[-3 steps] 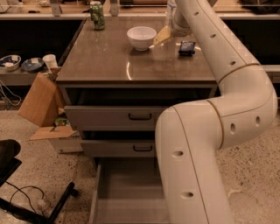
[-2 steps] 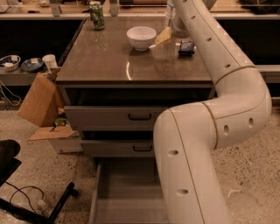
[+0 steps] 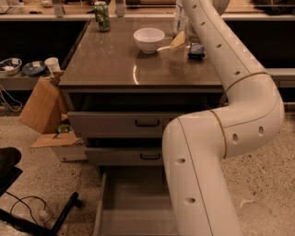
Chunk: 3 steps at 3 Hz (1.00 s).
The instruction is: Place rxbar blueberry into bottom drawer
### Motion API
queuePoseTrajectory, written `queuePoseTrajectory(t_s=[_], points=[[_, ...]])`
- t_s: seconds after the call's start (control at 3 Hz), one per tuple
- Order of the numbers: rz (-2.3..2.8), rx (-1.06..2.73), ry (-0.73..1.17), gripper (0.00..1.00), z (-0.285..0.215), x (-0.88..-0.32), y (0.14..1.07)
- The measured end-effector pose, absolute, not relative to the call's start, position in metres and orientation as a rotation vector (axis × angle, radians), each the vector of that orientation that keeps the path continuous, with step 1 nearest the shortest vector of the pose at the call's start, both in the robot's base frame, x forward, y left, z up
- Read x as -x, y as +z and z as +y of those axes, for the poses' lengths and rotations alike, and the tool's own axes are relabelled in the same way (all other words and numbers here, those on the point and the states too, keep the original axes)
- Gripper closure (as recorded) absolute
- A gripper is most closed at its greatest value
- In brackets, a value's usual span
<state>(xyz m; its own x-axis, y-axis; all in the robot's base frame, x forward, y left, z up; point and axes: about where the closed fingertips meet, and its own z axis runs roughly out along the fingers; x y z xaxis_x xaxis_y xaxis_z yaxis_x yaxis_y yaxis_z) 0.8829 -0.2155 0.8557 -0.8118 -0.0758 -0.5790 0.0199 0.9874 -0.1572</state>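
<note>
The rxbar blueberry (image 3: 197, 50), a small dark blue bar, lies on the brown countertop (image 3: 115, 60) at the back right, to the right of the white bowl (image 3: 148, 39). My gripper (image 3: 181, 38) hangs over the countertop between the bowl and the bar, just left of the bar, with a pale yellow part showing. It holds nothing that I can see. The bottom drawer (image 3: 133, 203) is pulled out below the two upper drawers, and its grey floor is bare. My white arm covers the drawer's right side.
A green can (image 3: 102, 16) stands at the counter's back left and a clear bottle (image 3: 179, 11) behind the gripper. A cardboard box (image 3: 44, 110) leans left of the cabinet. A black chair base (image 3: 32, 216) lies on the floor at the lower left.
My arm has shifted slightly and the gripper has edged right, closer to the bar. The bar, the bowl and the drawer have not moved.
</note>
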Motion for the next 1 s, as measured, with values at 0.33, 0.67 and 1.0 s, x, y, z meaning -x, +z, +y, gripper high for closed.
queuePoseTrajectory(t_s=[0.33,0.67,1.0], points=[[2.517,-0.019,-0.193,0.00,-0.226,-0.882,0.846],[2.503,-0.062,-0.154,0.00,-0.230,-0.886,0.841],[2.471,-0.076,-0.126,0.00,-0.227,-0.894,0.842]])
